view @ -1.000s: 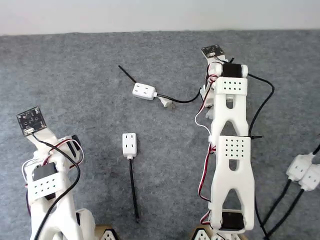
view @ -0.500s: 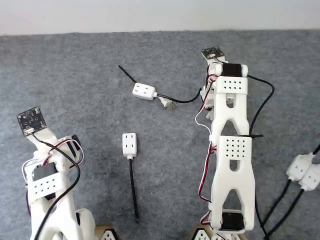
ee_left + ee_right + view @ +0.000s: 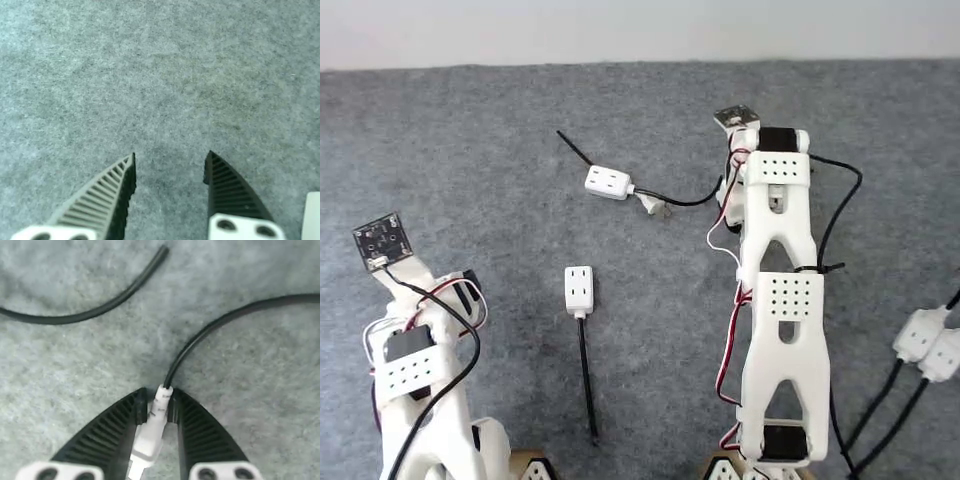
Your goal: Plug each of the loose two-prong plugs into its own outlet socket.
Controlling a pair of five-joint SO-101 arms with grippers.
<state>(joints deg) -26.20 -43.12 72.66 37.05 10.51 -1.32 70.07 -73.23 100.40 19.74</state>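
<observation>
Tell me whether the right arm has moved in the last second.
Yes, slightly. In the high view the right arm, its gripper shut on a plug, has drawn back a little, while the far outlet socket has stayed put.

grey speckled carpet (image 3: pixel 470 120). white outlet sockets (image 3: pixel 606 182), upper centre and mid frame, on black cords (image 3: pixel 586 380). white arms (image 3: pixel 780 330) with red wires (image 3: pixel 727 350). black ribbed fingers (image 3: pixel 227 187). white plug (image 3: pixel 150 432).

white plug (image 3: pixel 152 425) clamped, near socket (image 3: pixel 579 286), far socket (image 3: pixel 607 182), seemingly both empty

No readable text, no labels, no numbers
</observation>
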